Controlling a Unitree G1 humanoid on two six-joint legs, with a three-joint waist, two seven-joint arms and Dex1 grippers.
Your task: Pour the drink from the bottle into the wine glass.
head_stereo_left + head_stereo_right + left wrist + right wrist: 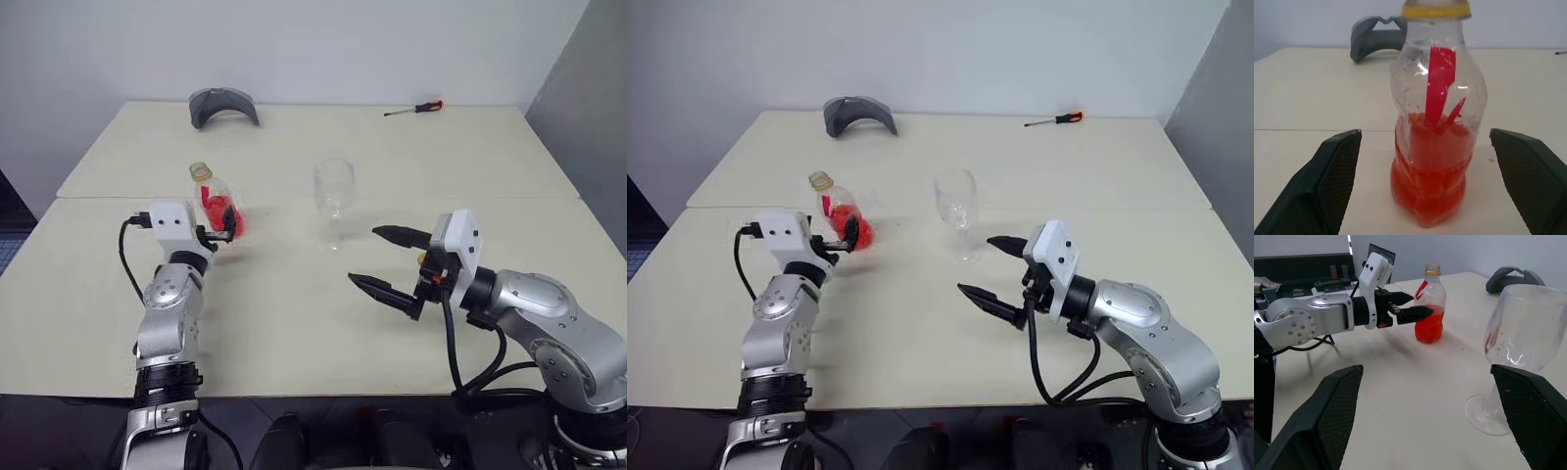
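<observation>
open fingers flank the bottle, glass waits near the right arm

from the head, the bottle stands upright on the cream table, left of centre, with the left gripper right at its side, jaws spread and gripping nothing. the wine glass stands empty near the middle, and the right gripper hovers just beside it, fingers wide apart and empty. a grey curved object and a red-handled screwdriver lie at the far edge.

the left wrist view adds the close detail: the drink fills the lower part of the bottle, a red label strip above it, a yellow ring around the open neck, the bottle between the fingers with gaps on both sides.

the right wrist view shows the glass's round foot resting flat on the table.
</observation>
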